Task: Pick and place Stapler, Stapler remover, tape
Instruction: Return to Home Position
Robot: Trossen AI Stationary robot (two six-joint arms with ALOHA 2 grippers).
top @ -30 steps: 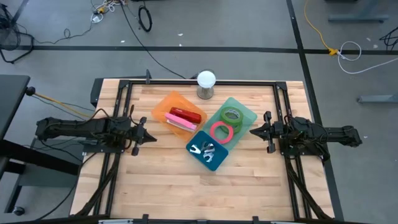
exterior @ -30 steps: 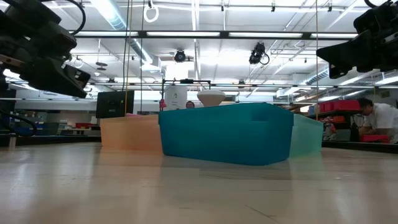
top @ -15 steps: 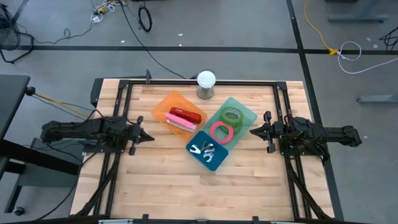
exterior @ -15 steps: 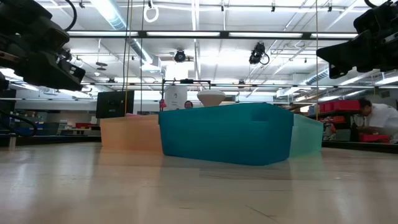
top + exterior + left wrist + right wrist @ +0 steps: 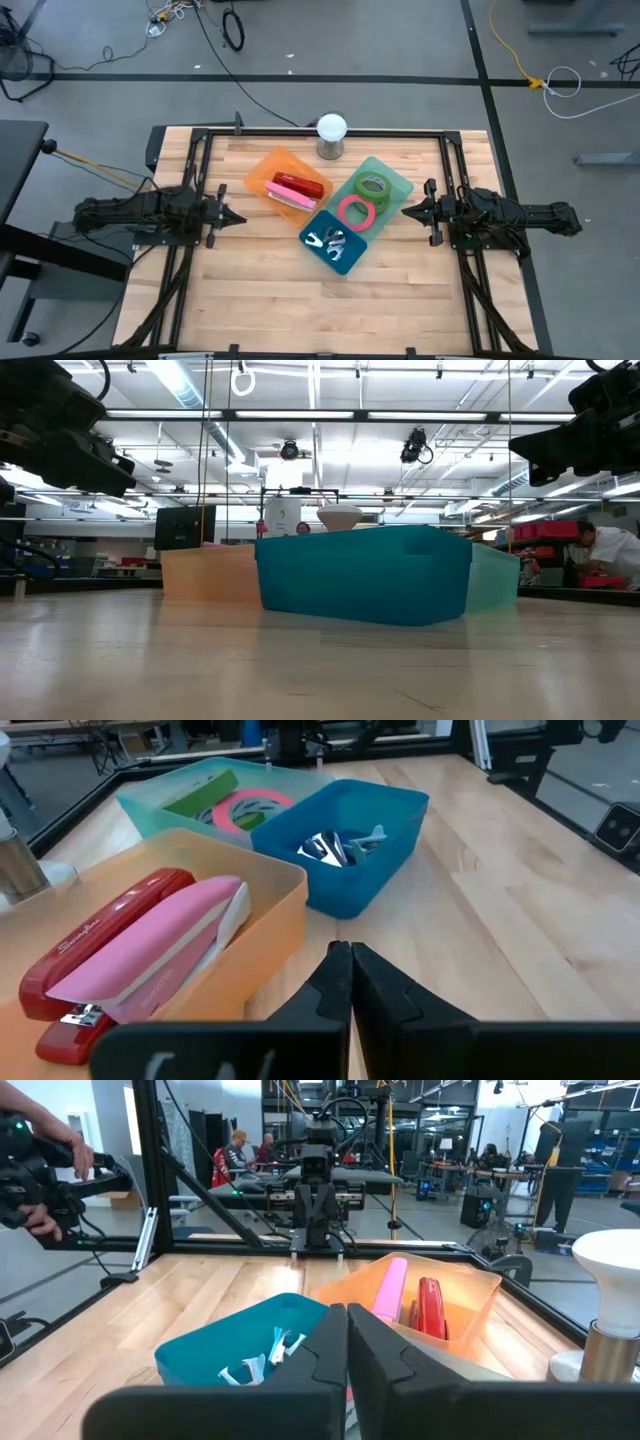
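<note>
A red stapler [image 5: 302,186] and a pink stapler [image 5: 290,199] lie in an orange bin [image 5: 262,172] at the table's middle. Beside it, a green bin [image 5: 398,183] holds a green tape roll [image 5: 372,185] and a pink tape roll [image 5: 356,211]. Metal staple removers [image 5: 328,240] lie in a blue bin [image 5: 350,260] nearer the front. My left gripper [image 5: 238,218] hovers shut left of the bins, pointing at them [image 5: 350,970]. My right gripper [image 5: 405,211] hovers shut right of them, level [image 5: 347,1330]. Neither holds anything.
A lamp with a white bulb [image 5: 331,135] stands at the far edge behind the bins. Black frame rails [image 5: 190,190] run along both sides. Bare wood [image 5: 320,310] stretches toward the near edge. A person [image 5: 605,550] works beyond the table.
My left gripper has risen a little, staying shut with nothing in it. The bins and what lies in them have not moved.
</note>
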